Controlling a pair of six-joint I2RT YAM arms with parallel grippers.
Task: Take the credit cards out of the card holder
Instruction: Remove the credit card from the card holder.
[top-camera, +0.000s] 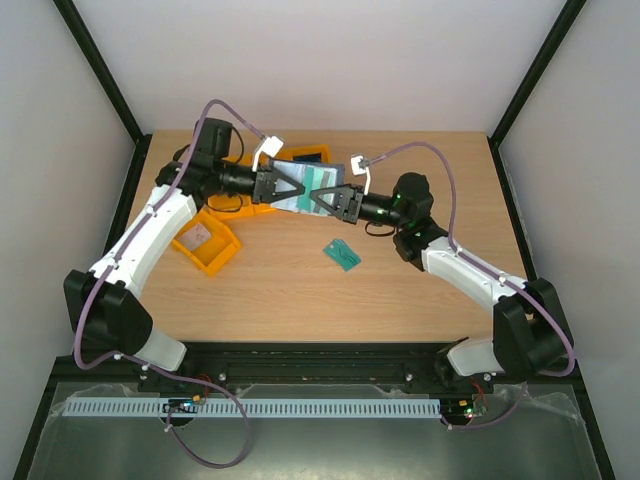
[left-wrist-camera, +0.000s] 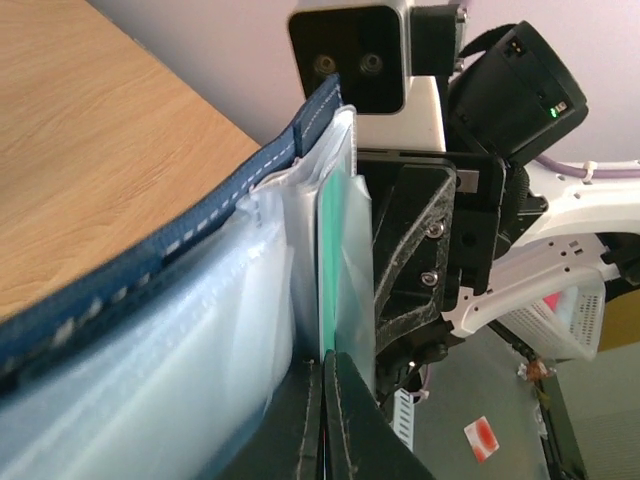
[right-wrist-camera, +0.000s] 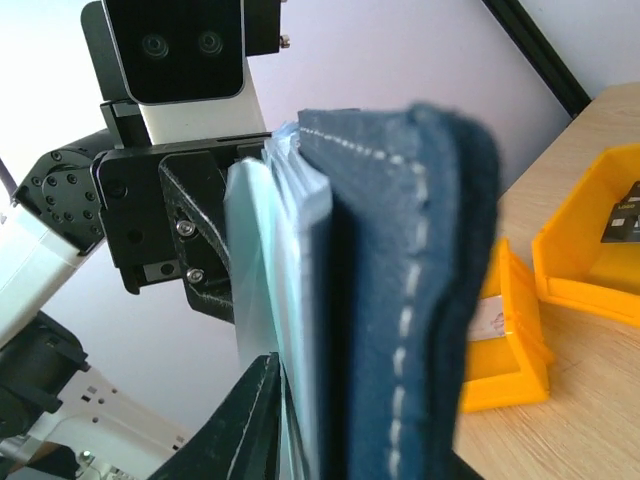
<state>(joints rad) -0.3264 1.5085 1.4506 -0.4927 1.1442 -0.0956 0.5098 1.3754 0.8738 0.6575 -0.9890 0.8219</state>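
The card holder (top-camera: 312, 187) hangs in the air over the back of the table, open, between my two grippers. My left gripper (top-camera: 287, 187) has its fingers pressed together (left-wrist-camera: 325, 385) on the edge of a clear sleeve. Right above the tips a green card (left-wrist-camera: 335, 250) sits in that sleeve. The navy stitched cover (left-wrist-camera: 150, 270) runs off to the left. My right gripper (top-camera: 333, 202) stands slightly open (right-wrist-camera: 305, 370) at the opposite edge. One of its fingers (right-wrist-camera: 250, 420) lies beside the clear sleeves (right-wrist-camera: 290, 290). The navy cover (right-wrist-camera: 410, 300) hides the other.
A small stack of teal-green cards (top-camera: 342, 254) lies flat on the wooden table (top-camera: 300, 290) near the middle. An orange bin (top-camera: 205, 243) holding a pale card sits at the left, and a second orange bin (top-camera: 305, 157) stands behind the holder.
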